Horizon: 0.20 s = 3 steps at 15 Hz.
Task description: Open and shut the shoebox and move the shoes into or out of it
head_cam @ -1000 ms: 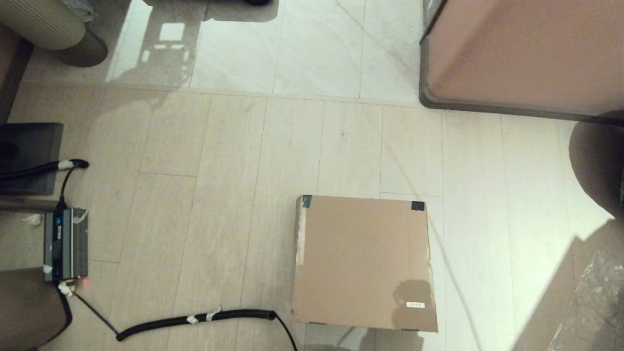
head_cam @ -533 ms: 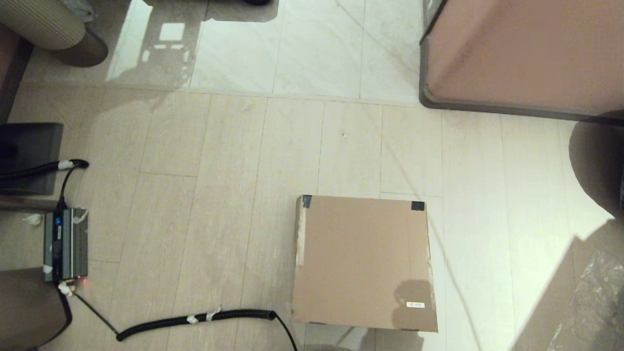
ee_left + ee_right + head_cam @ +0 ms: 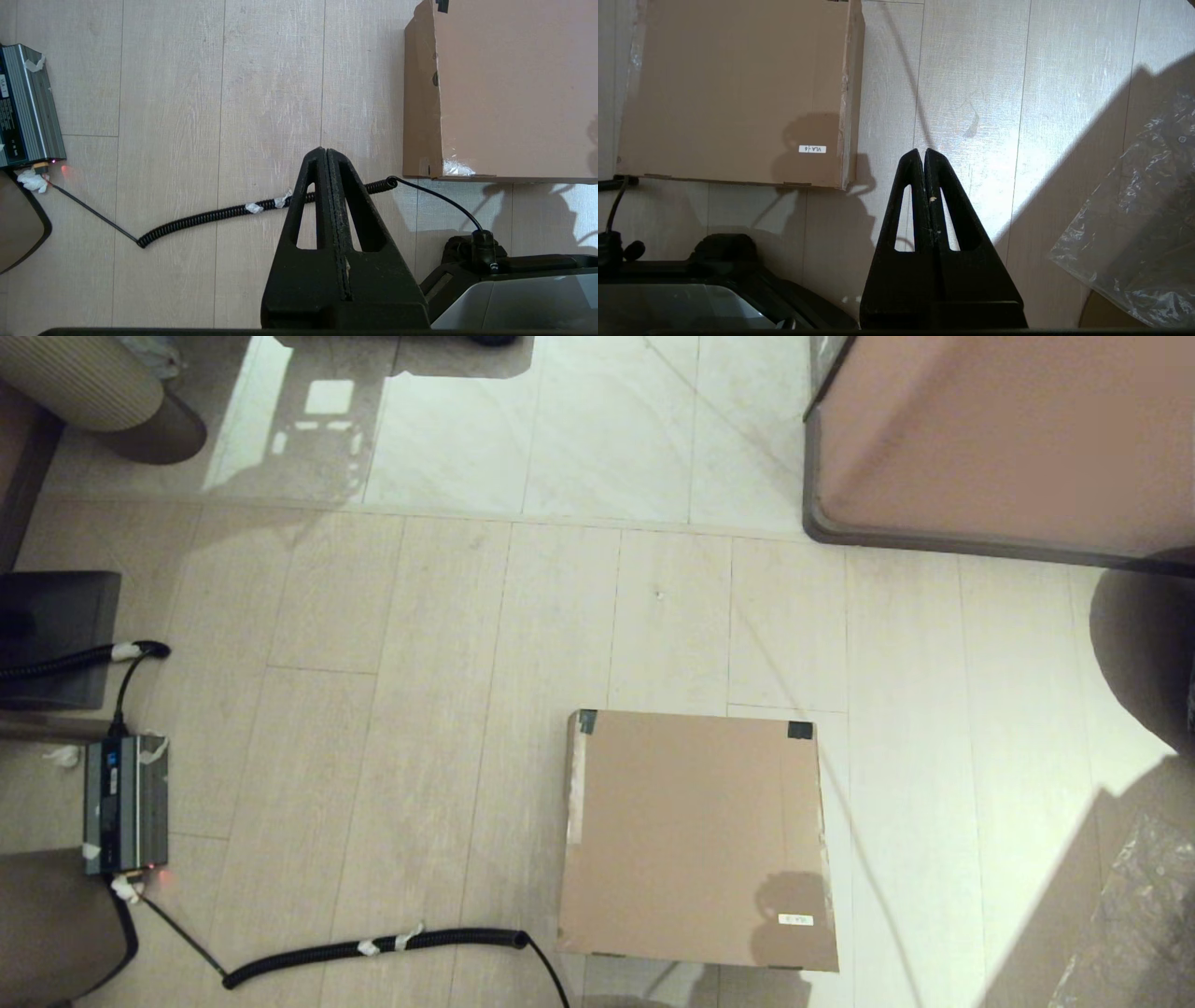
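The brown cardboard shoebox [image 3: 695, 840] lies on the floor with its flap lid down, black tape at its two far corners and a small white label [image 3: 794, 919] near its front right. It also shows in the left wrist view [image 3: 509, 88] and the right wrist view [image 3: 733, 88]. The shoes are hidden. My left gripper [image 3: 325, 150] hangs shut above bare floor, off the box's near left corner. My right gripper [image 3: 922, 151] hangs shut above the floor, off the box's near right corner. Neither gripper appears in the head view.
A coiled black cable [image 3: 373, 947] runs along the floor from a grey power unit [image 3: 126, 803] towards the box's near left corner. A large pinkish-brown cabinet [image 3: 1008, 439] stands at the far right. Crinkled clear plastic [image 3: 1143, 219] lies to the right.
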Available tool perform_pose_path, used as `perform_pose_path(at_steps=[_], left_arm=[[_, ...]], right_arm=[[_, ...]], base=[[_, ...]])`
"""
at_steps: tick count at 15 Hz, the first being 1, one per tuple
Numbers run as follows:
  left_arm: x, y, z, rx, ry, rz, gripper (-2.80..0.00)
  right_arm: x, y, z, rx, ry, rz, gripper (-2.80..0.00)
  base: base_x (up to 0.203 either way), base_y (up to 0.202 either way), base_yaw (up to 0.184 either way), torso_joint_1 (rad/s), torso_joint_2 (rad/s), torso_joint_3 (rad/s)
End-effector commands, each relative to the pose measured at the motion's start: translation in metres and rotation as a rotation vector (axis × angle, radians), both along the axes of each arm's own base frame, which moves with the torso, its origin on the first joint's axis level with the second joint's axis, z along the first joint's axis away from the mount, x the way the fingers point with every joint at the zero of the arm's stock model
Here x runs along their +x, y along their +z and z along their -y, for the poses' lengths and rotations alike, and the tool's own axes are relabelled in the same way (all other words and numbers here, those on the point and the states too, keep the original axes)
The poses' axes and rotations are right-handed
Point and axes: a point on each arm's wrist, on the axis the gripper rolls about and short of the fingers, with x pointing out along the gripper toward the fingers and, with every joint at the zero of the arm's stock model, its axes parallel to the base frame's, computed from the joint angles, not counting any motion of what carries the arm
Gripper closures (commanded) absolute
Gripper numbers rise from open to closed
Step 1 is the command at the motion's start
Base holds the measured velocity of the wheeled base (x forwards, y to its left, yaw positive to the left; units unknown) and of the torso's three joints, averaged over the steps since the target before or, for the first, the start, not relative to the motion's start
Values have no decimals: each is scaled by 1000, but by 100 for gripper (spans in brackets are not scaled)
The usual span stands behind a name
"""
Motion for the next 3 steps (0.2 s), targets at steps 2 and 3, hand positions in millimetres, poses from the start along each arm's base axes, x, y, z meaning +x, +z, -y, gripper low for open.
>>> perform_pose_path(at_steps=[2, 3], left_arm=[[0, 0, 0, 0, 0, -1, 0], [0, 0, 0, 0, 0, -1, 0]], right_arm=[[0, 0, 0, 23, -2, -5, 0], [0, 0, 0, 23, 0, -5, 0]], base=[[0, 0, 0, 0, 0, 0], [0, 0, 0, 0, 0, 0]])
